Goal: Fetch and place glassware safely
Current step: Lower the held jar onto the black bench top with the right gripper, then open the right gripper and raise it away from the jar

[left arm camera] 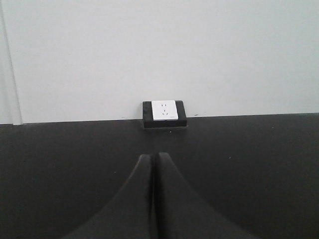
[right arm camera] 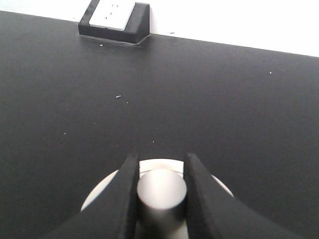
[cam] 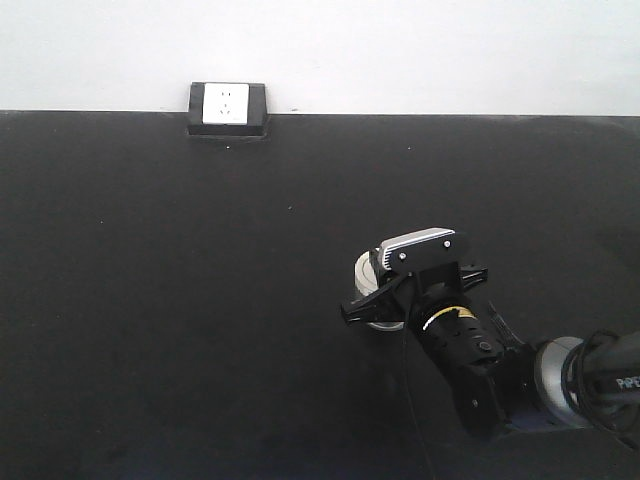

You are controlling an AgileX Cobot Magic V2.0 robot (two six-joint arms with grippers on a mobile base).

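The right claw is gripping the glass jar by its top: in the right wrist view the two black fingers are pressing against opposite sides of the round grey knob, which is sitting squarely between them, so the claw is clamped on the knob. The off-white lid is spreading out under the fingers and showing as a pale rim on both sides of the claw. In the front-facing view the jar is standing on the black worktop directly beneath the claw tips, with the right arm reaching in in front of it and covering most of the glass body, so whether anything is lying inside the jar cannot be told, and whether its base is touching the worktop or hanging just above it is also unclear. Well ahead of the right claw and off to its left, a black socket box with a white faceplate is sitting at the far edge of the worktop, against the white wall. The left claw is hovering over bare worktop with its two dark fingers pressed together and nothing between them, and the same socket box is lying straight ahead of it. The jar is not showing in the left wrist view.
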